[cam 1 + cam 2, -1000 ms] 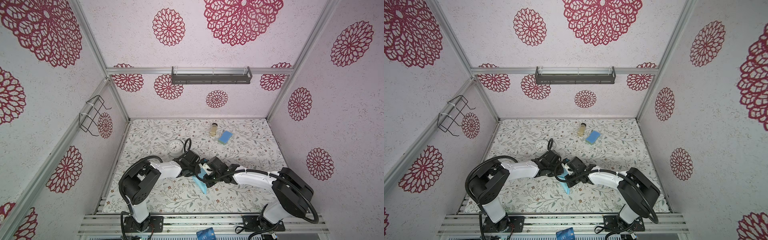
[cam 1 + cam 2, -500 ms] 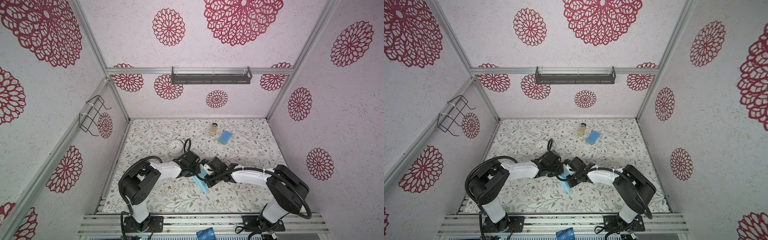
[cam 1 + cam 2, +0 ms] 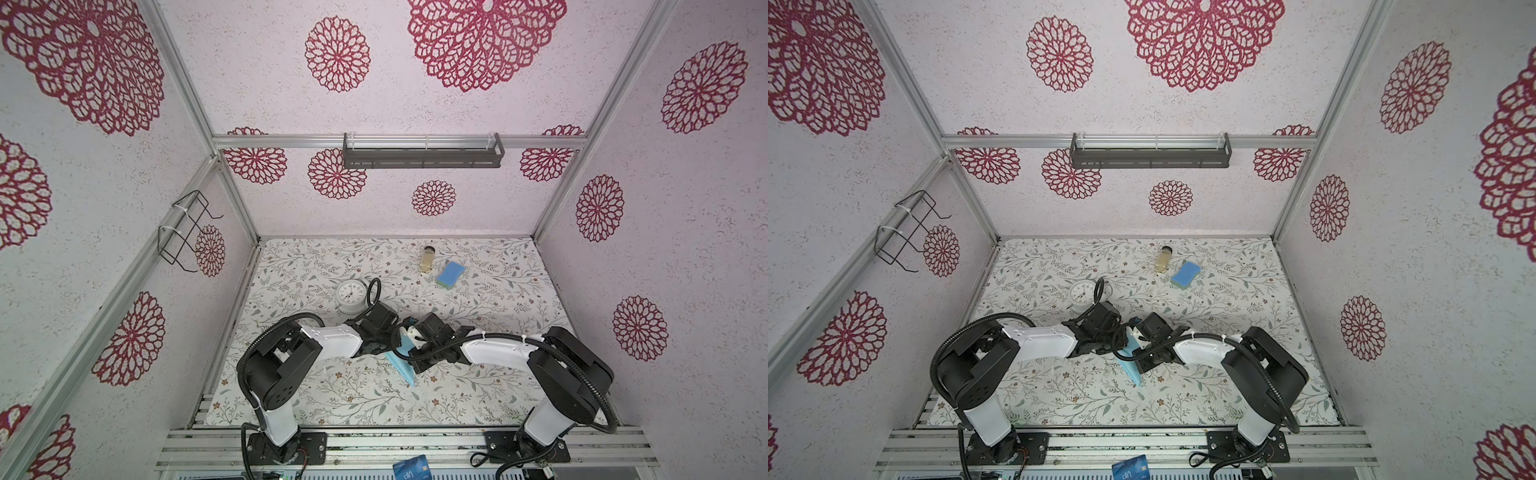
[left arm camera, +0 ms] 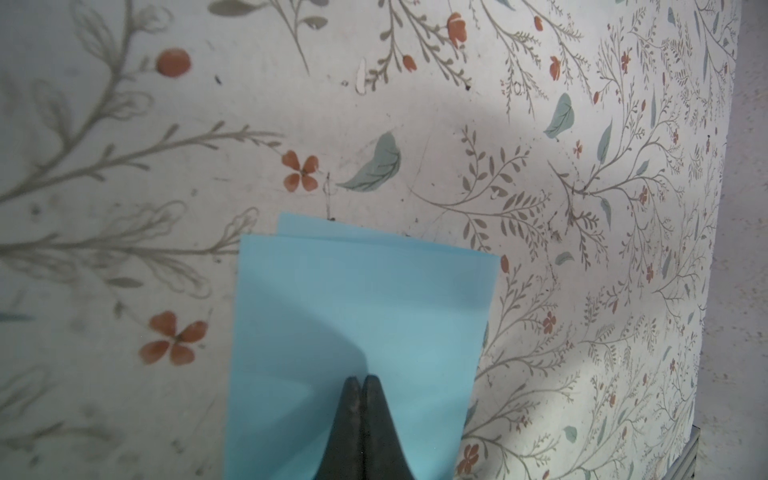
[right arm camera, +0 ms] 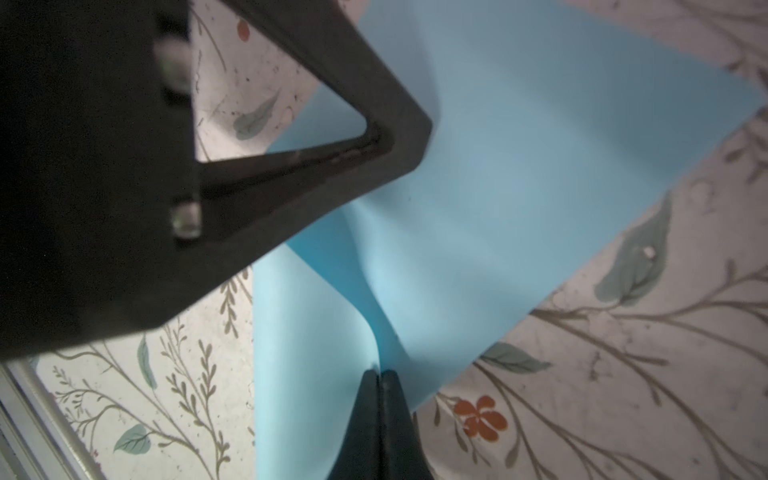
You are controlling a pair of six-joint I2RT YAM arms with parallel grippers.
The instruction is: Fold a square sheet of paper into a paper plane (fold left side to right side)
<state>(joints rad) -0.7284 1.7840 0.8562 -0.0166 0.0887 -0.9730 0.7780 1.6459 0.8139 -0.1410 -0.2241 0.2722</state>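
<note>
Both arms meet at the middle of the floral table (image 3: 498,311), wrists nearly touching, with the square sheet of paper (image 3: 402,366) (image 3: 1132,371) between them, nearer the front than the white clock (image 3: 350,296) (image 3: 1084,294). In both top views only a narrow light blue sliver shows below the wrists, its tip pointing at the front edge; the rest is hidden under the grippers. In the left wrist view the left gripper (image 4: 360,379) has its jaws pressed together with no gap, and a soft ridge in the sheet (image 4: 357,299) runs right up into the tips, so it looks pinched there. The sheet is doubled over: two layers, far edges slightly offset, the lower one peeking out past the upper. In the right wrist view the right gripper (image 5: 379,374) is also fully closed, nipping a curled-up bend of the sheet (image 5: 519,174), which rises off the table at the tips and lies flatter farther out. The left gripper's black finger frame shows just beside it in that view, tip against the paper. Well apart, toward the back – a small jar (image 3: 428,259) lying next to a blue sponge (image 3: 449,274). A dark blue card (image 3: 411,469) sits off the table on the front rail.
</note>
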